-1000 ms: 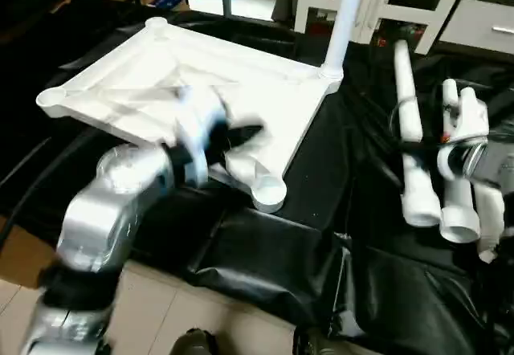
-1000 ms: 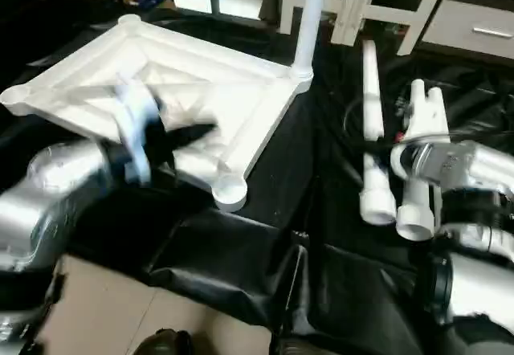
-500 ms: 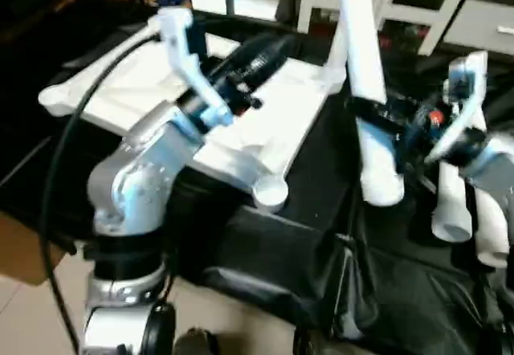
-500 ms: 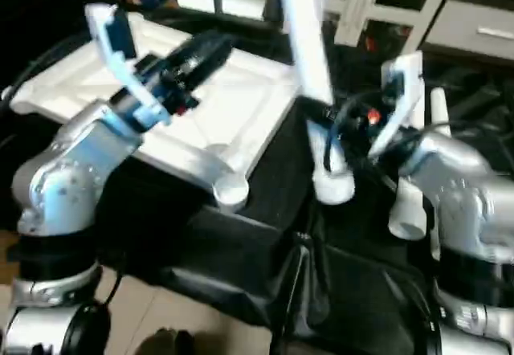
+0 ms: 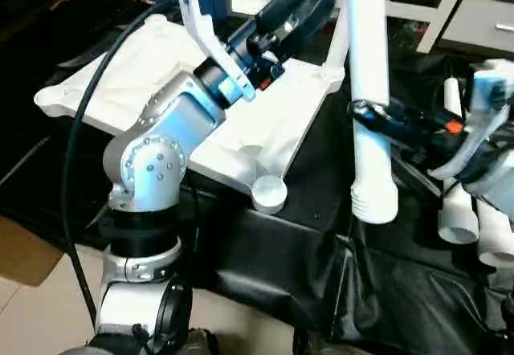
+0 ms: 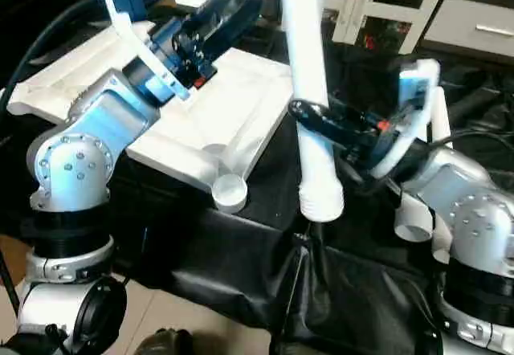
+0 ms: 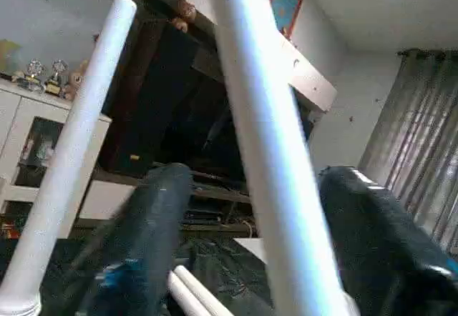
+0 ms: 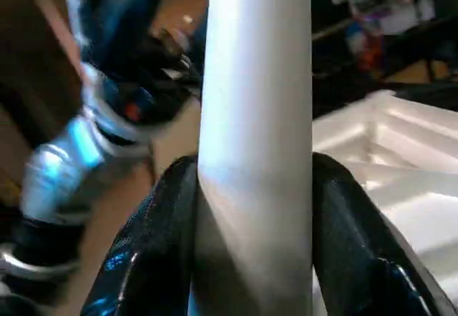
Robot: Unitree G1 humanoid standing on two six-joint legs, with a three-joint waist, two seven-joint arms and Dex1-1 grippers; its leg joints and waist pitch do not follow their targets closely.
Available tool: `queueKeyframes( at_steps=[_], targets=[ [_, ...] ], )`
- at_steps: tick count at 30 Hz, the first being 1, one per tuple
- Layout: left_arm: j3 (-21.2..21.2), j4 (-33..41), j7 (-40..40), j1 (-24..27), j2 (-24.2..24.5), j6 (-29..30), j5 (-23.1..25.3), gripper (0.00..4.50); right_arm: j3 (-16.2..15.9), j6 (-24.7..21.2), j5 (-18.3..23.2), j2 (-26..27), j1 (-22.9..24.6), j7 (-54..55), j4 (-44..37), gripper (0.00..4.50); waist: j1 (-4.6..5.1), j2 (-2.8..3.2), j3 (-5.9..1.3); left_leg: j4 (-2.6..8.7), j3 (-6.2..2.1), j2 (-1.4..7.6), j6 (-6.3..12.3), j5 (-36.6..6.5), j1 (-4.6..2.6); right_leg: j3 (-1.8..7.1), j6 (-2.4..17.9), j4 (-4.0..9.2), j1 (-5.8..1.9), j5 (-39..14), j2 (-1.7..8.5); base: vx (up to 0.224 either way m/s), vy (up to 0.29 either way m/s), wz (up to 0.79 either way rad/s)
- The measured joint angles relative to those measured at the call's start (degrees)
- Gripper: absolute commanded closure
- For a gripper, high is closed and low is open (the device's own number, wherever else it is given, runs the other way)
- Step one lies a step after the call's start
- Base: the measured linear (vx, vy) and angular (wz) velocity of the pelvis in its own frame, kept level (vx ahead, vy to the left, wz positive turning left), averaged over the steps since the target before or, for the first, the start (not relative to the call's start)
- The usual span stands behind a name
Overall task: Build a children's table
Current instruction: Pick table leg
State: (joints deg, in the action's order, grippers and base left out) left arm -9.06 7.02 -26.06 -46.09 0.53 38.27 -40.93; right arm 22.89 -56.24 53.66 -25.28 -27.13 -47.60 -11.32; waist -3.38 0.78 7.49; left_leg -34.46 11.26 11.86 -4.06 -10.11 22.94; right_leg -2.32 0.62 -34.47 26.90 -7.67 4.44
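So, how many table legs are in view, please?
4 legs: one standing in the tabletop's socket, one in the right end effector, two lying on the cloth; more may be hidden.

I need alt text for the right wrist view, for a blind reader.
The right pincer grips a white tube leg, its two black fingers pressed against either side. The white tabletop lies behind, underside up, and the robot's other silver arm appears beyond.

Smooth white plastic tabletop (image 5: 136, 82) and leg (image 5: 371, 90); glossy black table drape (image 5: 273, 259).
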Motion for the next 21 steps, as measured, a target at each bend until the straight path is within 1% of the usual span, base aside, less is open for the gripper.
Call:
queueKeyframes(
  at_steps=[1,3,6,9,13,14,16,18,20,21],
  targets=[
    [-0.13,-0.09,0.01,0.01,0.02,0.00,-0.02,1.00,0.61,-0.52,1.07,0.01,-0.28,0.17,0.21,2.75,-0.02,0.00,0.00,0.00,0.00,0.00,0.00,0.00,0.02,0.00,0.00,0.02,0.00,0.00,0.00,0.000,0.000,0.00],
    [-1.10,-0.12,0.05,0.01,0.12,0.19,-1.68,0.76,2.34,-2.63,5.24,0.01,-1.05,0.42,1.27,2.75,-0.07,-0.02,0.01,0.00,0.00,-0.01,0.03,-0.02,0.06,0.01,0.00,0.07,0.00,0.00,0.00,0.000,0.000,0.00],
    [-2.84,-0.15,0.12,0.01,0.32,0.78,-3.97,0.73,3.78,-4.28,8.49,-0.02,-1.62,0.46,1.96,2.75,-0.14,-0.02,0.01,0.01,0.00,0.00,0.04,-0.02,0.08,-0.01,0.00,0.10,0.00,0.00,0.00,0.000,0.000,0.00],
    [-4.67,-0.14,-0.04,-0.03,0.33,2.74,-7.93,0.73,3.80,-5.24,10.35,-0.23,-1.70,0.44,2.57,2.75,-0.20,-0.01,0.01,0.02,0.01,-0.01,0.04,-0.03,0.09,-0.02,0.00,0.12,0.00,0.00,0.00,0.000,0.000,0.00],
    [-5.35,-0.14,-0.12,-0.19,0.77,4.14,-10.58,0.73,3.77,-6.19,11.91,-0.92,-1.70,0.74,2.57,2.75,-0.22,-0.01,0.01,0.03,0.00,-0.01,0.03,-0.03,0.10,-0.03,-0.01,0.16,0.00,0.00,0.00,0.000,0.000,0.00],
    [-5.35,-0.15,-0.10,-0.29,1.07,4.11,-10.52,0.73,3.52,-6.09,11.51,-1.12,-1.73,1.43,2.46,2.75,-0.23,-0.02,0.01,0.04,0.00,-0.01,0.03,-0.03,0.10,-0.02,-0.01,0.18,0.00,0.00,0.00,0.000,0.000,0.00],
    [-5.21,-0.57,0.28,-0.94,1.69,3.58,-9.38,0.73,1.60,-4.91,7.83,-2.18,-1.93,4.16,2.02,2.75,-0.21,-0.02,0.01,0.04,0.00,-0.01,0.02,-0.02,0.11,-0.01,-0.03,0.21,-0.01,0.01,0.00,0.000,0.000,0.00],
    [-5.10,-1.36,1.46,-1.47,1.89,2.81,-8.01,0.73,-1.21,-2.93,3.02,-2.71,-2.05,6.67,1.35,2.75,-0.12,-0.02,0.02,0.09,0.00,-0.01,0.00,-0.01,0.12,-0.01,-0.11,0.31,-0.01,0.04,-0.01,0.000,0.000,0.00],
    [-4.91,-1.80,2.02,-1.46,1.99,2.66,-7.39,0.73,-2.59,-1.66,1.08,-2.71,-2.05,7.73,0.96,2.75,-0.13,-0.01,0.02,0.13,0.01,-0.02,0.00,-0.02,0.12,-0.01,-0.11,0.33,-0.01,0.04,-0.01,0.000,0.000,0.00],
    [-4.58,-1.87,2.46,-1.46,2.33,2.63,-6.71,0.73,-3.69,-0.58,-0.70,-2.72,-2.04,8.73,0.16,2.75,-0.13,0.00,0.03,0.18,0.01,-0.01,0.00,-0.02,0.12,-0.02,-0.11,0.36,-0.01,0.05,-0.01,0.000,0.000,0.00]
  ],
)
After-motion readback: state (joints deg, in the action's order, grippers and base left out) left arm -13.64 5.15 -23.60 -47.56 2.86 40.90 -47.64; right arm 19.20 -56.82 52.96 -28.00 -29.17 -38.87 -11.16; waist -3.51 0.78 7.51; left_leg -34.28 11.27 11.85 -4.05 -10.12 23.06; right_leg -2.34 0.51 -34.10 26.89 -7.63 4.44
